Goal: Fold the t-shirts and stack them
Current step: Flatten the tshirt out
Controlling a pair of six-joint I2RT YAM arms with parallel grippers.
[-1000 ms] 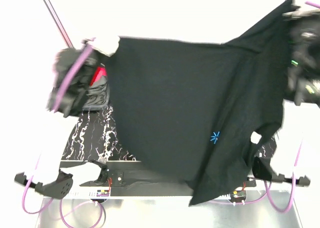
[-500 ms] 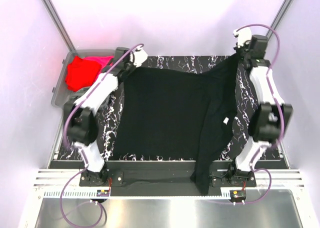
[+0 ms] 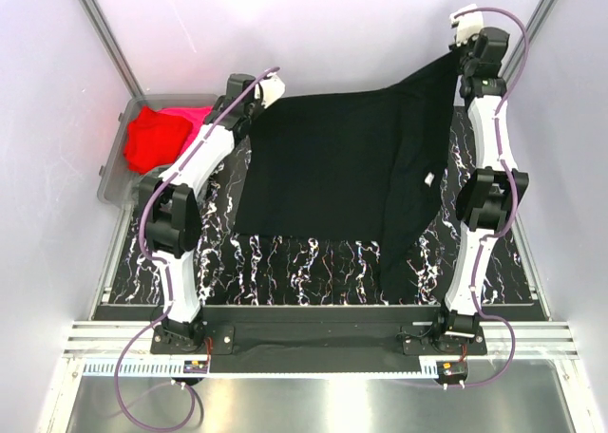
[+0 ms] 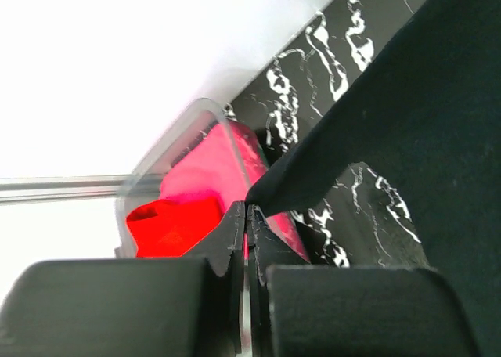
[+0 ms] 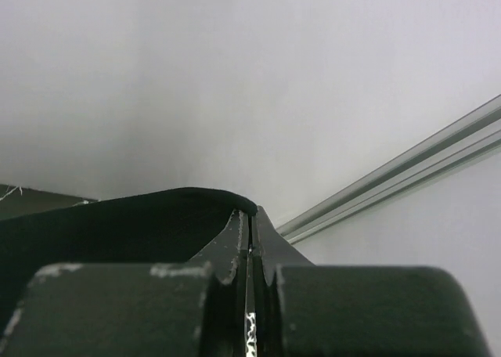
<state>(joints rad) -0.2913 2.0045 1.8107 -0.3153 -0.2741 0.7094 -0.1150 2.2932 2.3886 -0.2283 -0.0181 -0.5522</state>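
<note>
**A:** What is the left gripper doing?

**B:** The left gripper [image 4: 247,210] is pinching a corner of the soft black cloth t-shirt [image 3: 332,167]. Its jaws are pressing flat together, and the fabric is folding out right at the tips.

**A:** And the other one?

**B:** The right gripper [image 5: 252,216] is clamping the opposite corner in the same way, with a rounded black edge curling over its closed tips. In the overhead view it is sitting at the upper right of the frame, higher up than the left one.

**A:** So where is the shirt lying?

**B:** It is stretching between the two grippers across the upper middle of the frame. Its lower edge is resting on the black, white-veined marble-pattern mat [image 3: 304,262]. On the right side, a long flap is trailing down toward the lower right of the mat (I cannot tell whether that is a sleeve or the side seam). A small white label [image 3: 429,178] is showing on that flap.

**A:** Anything beyond it?

**B:** At the upper left, a clear plastic bin [image 3: 112,172] is sitting on the mat's corner. It is holding a crumpled red t-shirt [image 3: 152,141], with a magenta-pink t-shirt [image 3: 195,115] beside it.
</note>
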